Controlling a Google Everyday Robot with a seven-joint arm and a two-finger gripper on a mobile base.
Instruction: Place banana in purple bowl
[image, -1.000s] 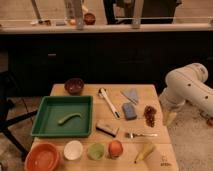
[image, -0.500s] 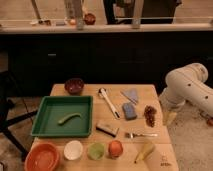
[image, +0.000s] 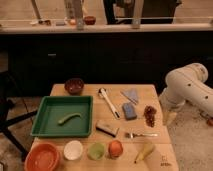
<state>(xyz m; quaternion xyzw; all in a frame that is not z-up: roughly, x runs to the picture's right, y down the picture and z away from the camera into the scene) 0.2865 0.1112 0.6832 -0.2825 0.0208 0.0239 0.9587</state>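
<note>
from my station i see the robot's white arm (image: 189, 86) off the right side of the wooden table (image: 112, 90), bent at the elbow. the gripper (image: 170, 118) hangs high just beside the table's right edge, pointing down. it is released and wide, with nothing in it, and it is not over any of the items.

the banana (image: 144, 151) lies at the front right of the table, tilted, near the front edge. it is just below the fork (image: 139, 135) and to the right of a round reddish-orange fruit (image: 115, 148). nothing is touching it.

the purple bowl (image: 74, 86) sits at the far left corner of the table, upright, just behind the green tray (image: 55, 106). it is well apart from the banana, diagonally across the tabletop. i cannot make out anything inside it.

a curved green pod (image: 69, 118) lies in the tray. along the front edge, left to right, stand an orange bowl (image: 44, 157), a white bowl (image: 73, 150) and a small green bowl (image: 96, 150). in the middle of the table lie a white-handled tool (image: 108, 102), a blue sponge (image: 129, 111), a grey cloth (image: 131, 95), a dark bar (image: 107, 128) and a dark red cluster (image: 150, 115).
</note>
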